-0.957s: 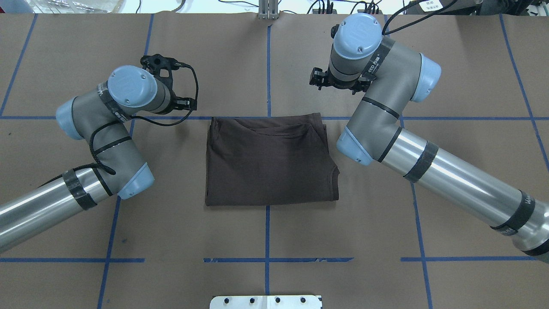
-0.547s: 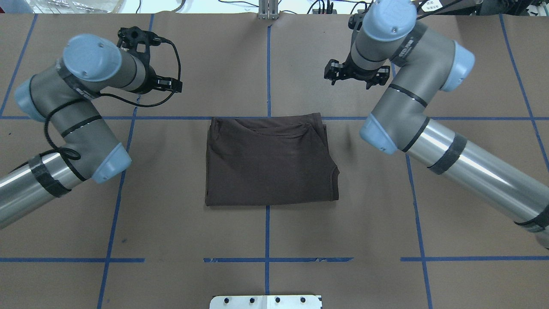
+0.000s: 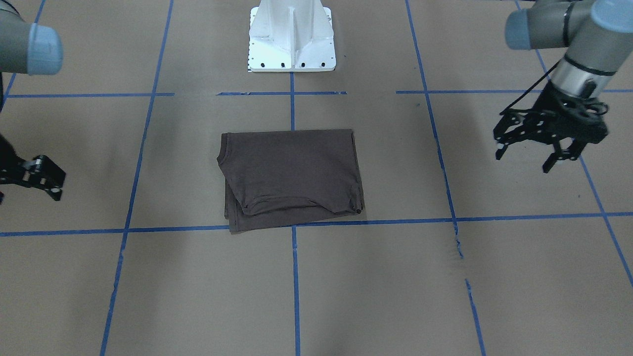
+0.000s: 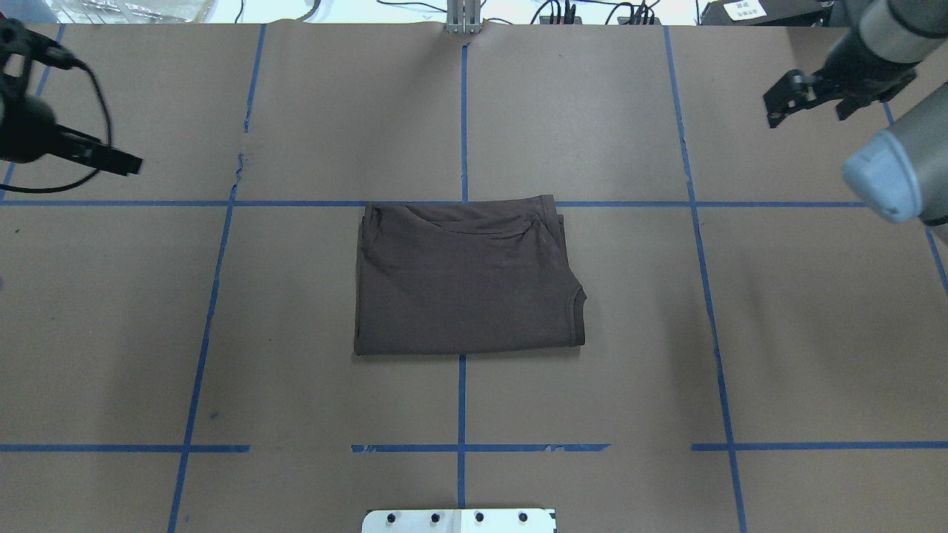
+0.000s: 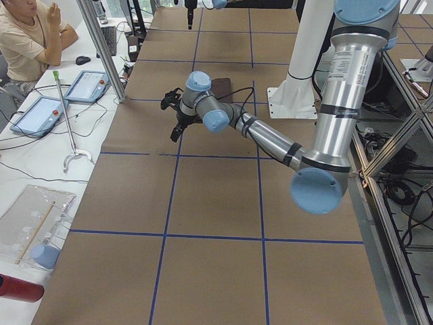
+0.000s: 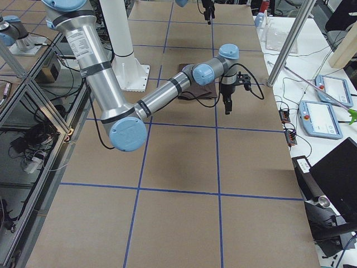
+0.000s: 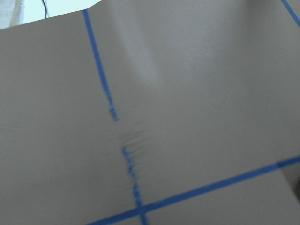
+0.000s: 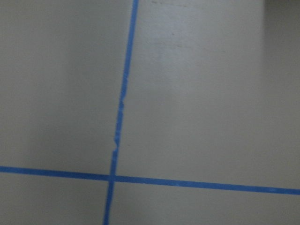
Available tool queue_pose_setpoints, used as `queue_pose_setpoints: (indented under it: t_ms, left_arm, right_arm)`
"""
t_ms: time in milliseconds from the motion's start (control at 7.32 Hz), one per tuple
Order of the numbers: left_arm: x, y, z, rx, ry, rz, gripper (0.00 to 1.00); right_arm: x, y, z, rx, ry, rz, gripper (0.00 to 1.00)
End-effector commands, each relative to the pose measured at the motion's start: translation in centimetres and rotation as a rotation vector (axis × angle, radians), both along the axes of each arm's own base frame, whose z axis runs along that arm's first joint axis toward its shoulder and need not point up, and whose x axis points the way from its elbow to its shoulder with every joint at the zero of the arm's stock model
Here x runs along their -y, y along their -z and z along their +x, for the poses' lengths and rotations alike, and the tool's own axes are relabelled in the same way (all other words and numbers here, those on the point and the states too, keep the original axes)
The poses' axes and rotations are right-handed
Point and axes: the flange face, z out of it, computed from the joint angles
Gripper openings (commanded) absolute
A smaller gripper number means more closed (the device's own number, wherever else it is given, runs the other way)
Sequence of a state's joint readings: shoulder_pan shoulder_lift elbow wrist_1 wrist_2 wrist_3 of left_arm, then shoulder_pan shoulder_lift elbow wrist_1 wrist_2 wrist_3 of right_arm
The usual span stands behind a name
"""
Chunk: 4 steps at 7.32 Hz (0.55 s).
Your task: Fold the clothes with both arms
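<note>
The T-shirt (image 4: 466,281) is thin knit cloth, matt and soft, with stitched hems. The table (image 4: 296,296) is covered in brown paper (image 4: 815,333), matt and smooth, puckered at one spot (image 3: 457,249). The grid lines are blue tape (image 4: 461,400), frayed in places. The tubes of the left arm (image 5: 342,88) and the right arm (image 6: 92,61) are bare metal with a satin sheen. The joint caps (image 5: 316,191) are smooth light-blue plastic. The left hand (image 3: 523,159) and the right hand (image 4: 807,117) are matt black. The pedestal (image 3: 292,34) is white-painted metal, semi-gloss.

Brown paper-covered table (image 4: 296,296) with blue tape grid (image 4: 461,400) carries a folded T-shirt (image 4: 466,285).
</note>
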<state>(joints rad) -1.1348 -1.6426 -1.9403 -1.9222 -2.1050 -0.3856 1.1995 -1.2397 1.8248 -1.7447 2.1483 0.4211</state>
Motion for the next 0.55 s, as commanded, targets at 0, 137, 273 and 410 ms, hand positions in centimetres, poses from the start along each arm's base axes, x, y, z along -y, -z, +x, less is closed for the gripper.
queue_pose_setpoints:
  t_ms: [0, 137, 273, 410]
  left_arm:
    - [-1.6, -6.4, -11.8, 0.063, 0.017, -0.108, 1.0]
    - [-2.0, -10.1, -13.4, 0.098, 0.043, -0.292, 1.0]
    - [-2.2, -13.3, -15.4, 0.122, 0.051, -0.381, 1.0]
    - [-3.1, -15.3, -18.7, 0.149, 0.024, -0.352, 1.0]
  right_arm:
    - [-4.4, -9.6, 10.0, 0.013, 0.077, -0.058, 1.0]
    - [-8.0, -14.9, 12.4, -0.006, 0.049, -0.142, 1.0]
    - [-10.9, -18.6, 14.8, -0.006, 0.01, -0.206, 1.0]
    - [-13.0, -20.6, 16.7, -0.005, -0.015, -0.236, 1.0]
